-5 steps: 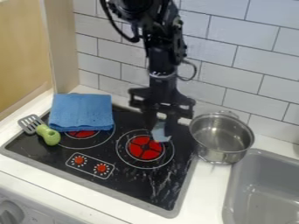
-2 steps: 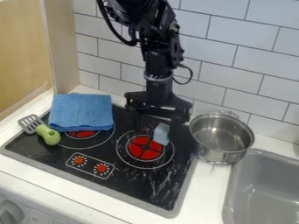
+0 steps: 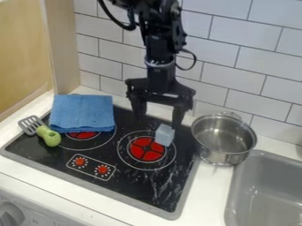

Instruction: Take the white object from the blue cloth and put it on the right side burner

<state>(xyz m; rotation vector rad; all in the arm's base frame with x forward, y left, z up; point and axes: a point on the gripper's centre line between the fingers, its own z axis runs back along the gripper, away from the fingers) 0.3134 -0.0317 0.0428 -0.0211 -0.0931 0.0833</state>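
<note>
My gripper (image 3: 158,121) hangs open over the back of the stove, its two fingers wide apart with nothing between them. Just below and in front of it, the white object (image 3: 164,135), a small pale block, rests on the upper right part of the right side burner (image 3: 145,149), overlapping its red centre's edge. On the stove's back left corner lies the folded blue cloth (image 3: 81,113), partly over the left burner, with nothing on top of it.
A metal pot (image 3: 224,137) stands right of the stove, close to the gripper's right side. A green-handled spatula (image 3: 48,135) lies at the stove's left edge. The grey sink (image 3: 265,190) is at the lower right, and a tiled wall rises behind.
The gripper has opened and let go of the white object, then risen slightly. The block now stands free on the burner's edge. Cloth, pot and spatula have not moved.
</note>
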